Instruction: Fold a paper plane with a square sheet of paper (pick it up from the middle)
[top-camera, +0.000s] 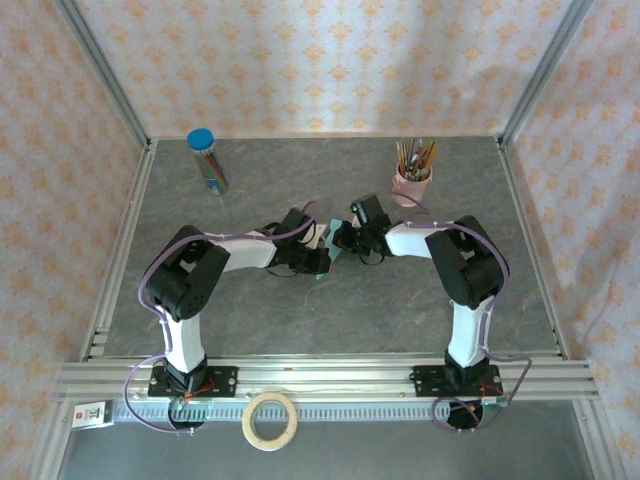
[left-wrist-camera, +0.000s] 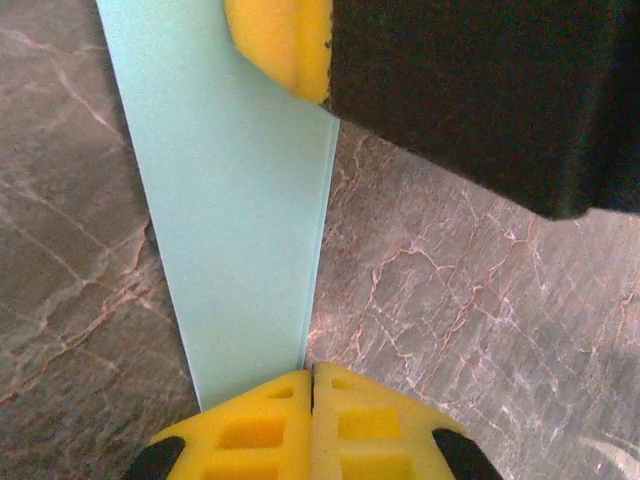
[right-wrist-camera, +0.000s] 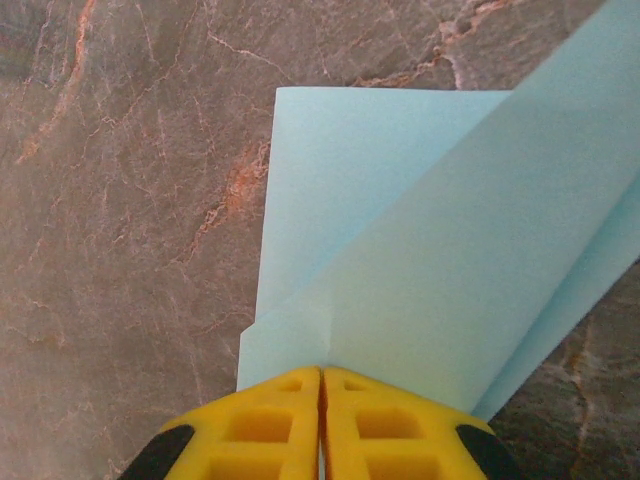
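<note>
Gripping one folded sheet of paper: left hand and right hand, both clenched on it. One pencil cup, one tube behind.

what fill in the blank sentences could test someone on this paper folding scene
1. The left gripper and right gripper are both ____ on the sheet of paper.
2. Their fingertips are coloured ____.
3. The tube at the far left has a ____ cap.
Missing words: shut, yellow, blue
</note>
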